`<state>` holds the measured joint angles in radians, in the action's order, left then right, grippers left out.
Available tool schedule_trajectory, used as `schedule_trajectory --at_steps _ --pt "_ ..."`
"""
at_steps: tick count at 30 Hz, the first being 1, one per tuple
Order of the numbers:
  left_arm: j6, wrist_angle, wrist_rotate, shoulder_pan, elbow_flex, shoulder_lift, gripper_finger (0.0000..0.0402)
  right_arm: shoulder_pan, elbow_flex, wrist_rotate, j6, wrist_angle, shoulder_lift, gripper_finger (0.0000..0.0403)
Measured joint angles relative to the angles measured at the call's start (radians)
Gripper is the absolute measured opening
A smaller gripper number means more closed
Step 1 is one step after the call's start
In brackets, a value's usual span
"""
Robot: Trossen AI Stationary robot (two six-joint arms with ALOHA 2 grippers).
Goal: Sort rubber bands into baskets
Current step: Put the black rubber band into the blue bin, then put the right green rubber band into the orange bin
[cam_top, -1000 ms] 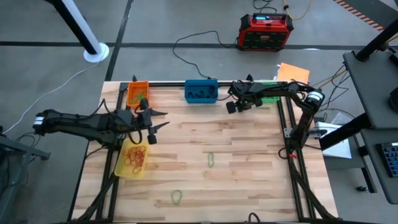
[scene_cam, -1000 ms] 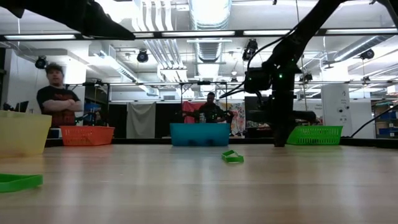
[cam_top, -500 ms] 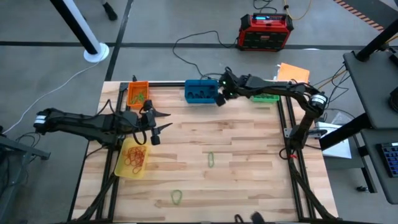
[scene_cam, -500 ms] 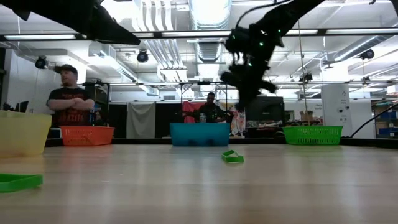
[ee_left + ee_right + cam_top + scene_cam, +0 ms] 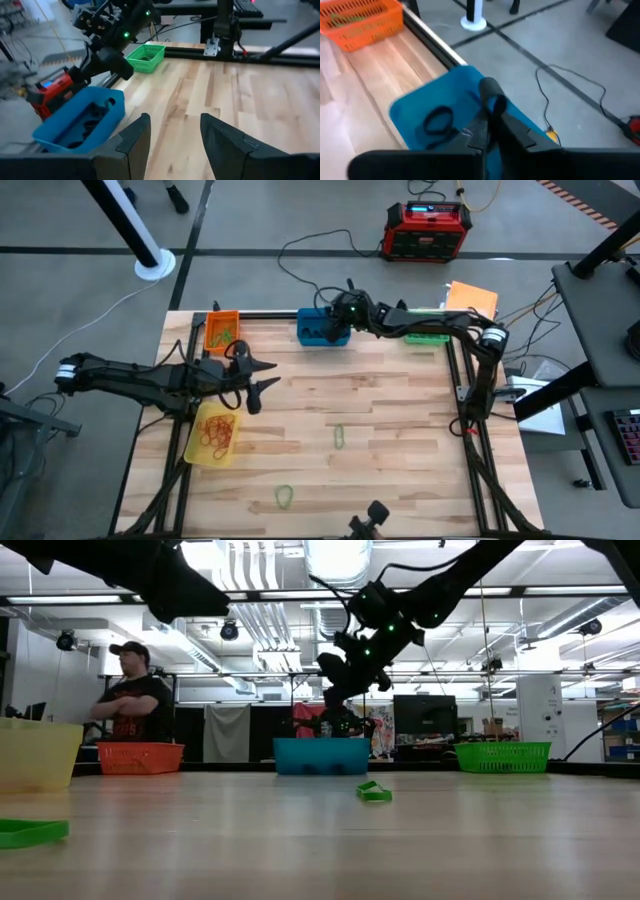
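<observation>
The table (image 5: 400, 430) is a pale wood-plank top framed by dark rails, standing on a grey floor. In the low view an open workshop shows beyond it, with ceiling ducts, strip lights and a person (image 5: 130, 690) standing with folded arms at the far left.

Four baskets sit on the table: orange (image 5: 222, 330) at the far left, blue (image 5: 322, 326) at the far middle, green (image 5: 428, 332) at the far right, and yellow (image 5: 214, 434) at the near left, which holds a heap of tan and red-brown bands (image 5: 218, 432). Black bands (image 5: 439, 120) lie in the blue basket.

The right gripper (image 5: 490, 112) hangs over the blue basket, its fingers pressed together. Whether anything is pinched between them cannot be told. The left gripper (image 5: 172, 135) waits above the table just far of the yellow basket, fingers apart and empty.

Two green bands are left on the bare wood, one in the middle (image 5: 340, 436) and one nearer (image 5: 285, 497).

Judged from here, the main risk is at release. If a band is held, a thin loop may cling to a finger and be carried out again, or flick over the rim, since the gripper is near the basket's far edge.
</observation>
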<state>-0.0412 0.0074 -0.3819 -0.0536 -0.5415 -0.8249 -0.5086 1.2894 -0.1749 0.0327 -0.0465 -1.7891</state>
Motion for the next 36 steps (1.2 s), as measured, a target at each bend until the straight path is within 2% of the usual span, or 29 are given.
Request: schedule_trajectory --at_steps 3,10,16,20,24,28,31,36 --pt "-0.063 -0.001 0.0 -0.002 -0.004 -0.001 0.0157 -0.003 0.0 0.0 0.004 0.012 -0.013 0.0048" --pt "-0.184 -0.007 0.008 -0.024 -0.038 -0.032 0.0157 -0.02 0.0 0.069 0.026 0.053 -0.011 0.0139" --pt "-0.272 -0.009 0.031 -0.086 -0.095 -0.107 0.0157 -0.021 0.031 0.09 -0.029 0.169 0.049 0.019" --pt "-0.316 -0.017 0.034 -0.139 -0.155 -0.203 0.0157 0.007 0.055 0.185 -0.048 0.348 0.134 0.02" --pt "-0.347 -0.016 0.033 -0.184 -0.231 -0.331 0.0157 0.079 0.058 0.298 -0.035 0.634 0.233 0.0196" --pt "-0.353 -0.041 0.033 -0.228 -0.329 -0.48 0.0157 0.209 0.015 0.31 0.014 0.877 0.322 0.0187" --pt "-0.372 -0.132 0.032 -0.261 -0.428 -0.594 0.0157 0.323 -0.037 0.307 0.061 0.945 0.396 0.0182" --pt "-0.407 -0.267 0.029 -0.306 -0.601 -0.782 0.0157 0.498 -0.138 0.279 0.179 0.94 0.545 0.0178"
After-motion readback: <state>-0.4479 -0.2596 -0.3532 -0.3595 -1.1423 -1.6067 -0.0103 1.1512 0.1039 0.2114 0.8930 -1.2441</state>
